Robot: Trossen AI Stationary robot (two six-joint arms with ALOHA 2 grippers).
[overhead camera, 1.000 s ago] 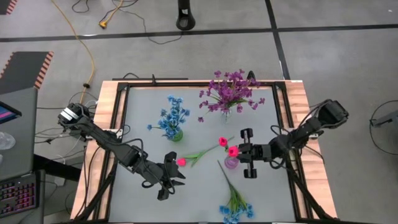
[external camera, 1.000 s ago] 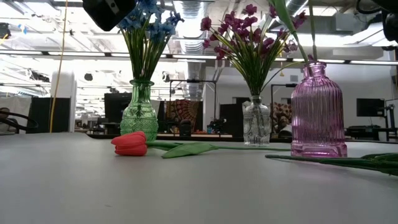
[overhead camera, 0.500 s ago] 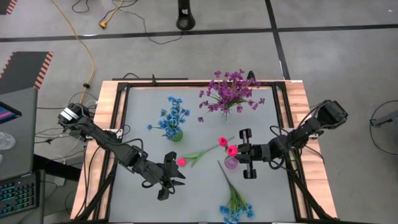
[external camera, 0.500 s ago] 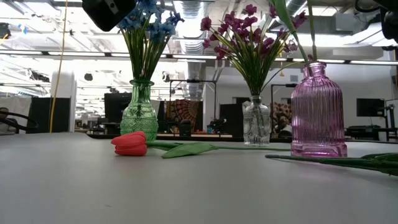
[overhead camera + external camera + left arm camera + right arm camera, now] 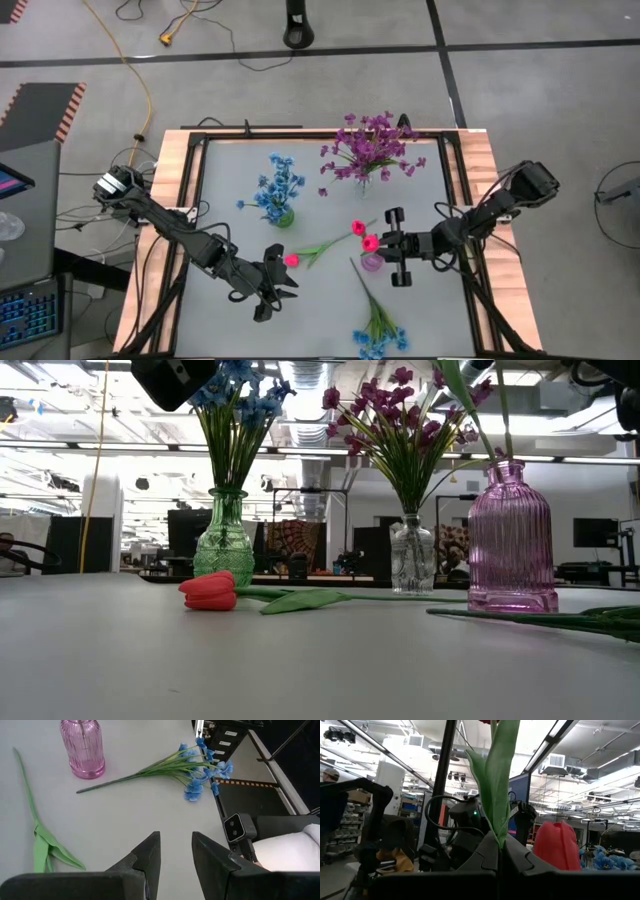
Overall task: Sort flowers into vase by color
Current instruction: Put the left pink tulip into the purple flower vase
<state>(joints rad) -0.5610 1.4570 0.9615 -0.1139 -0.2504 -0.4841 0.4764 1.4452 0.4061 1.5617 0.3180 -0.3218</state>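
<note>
The right gripper [image 5: 381,243] is pinching a pink tulip [image 5: 372,241] by its stem just above the pink vase [image 5: 371,262], with the stem's end already in the narrow neck

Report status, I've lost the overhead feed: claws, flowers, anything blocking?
Right claw shut on tulip stem at pink vase. Left claw open, empty, near loose tulip. Blue sprig lies loose on table. Nothing blocking.

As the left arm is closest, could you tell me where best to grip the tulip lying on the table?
Probably the bare stem between the red bud and the leaf, coming straight down: the tulip lies flat with the table open around it. The left gripper hovers nearby, fingers apart.
</note>
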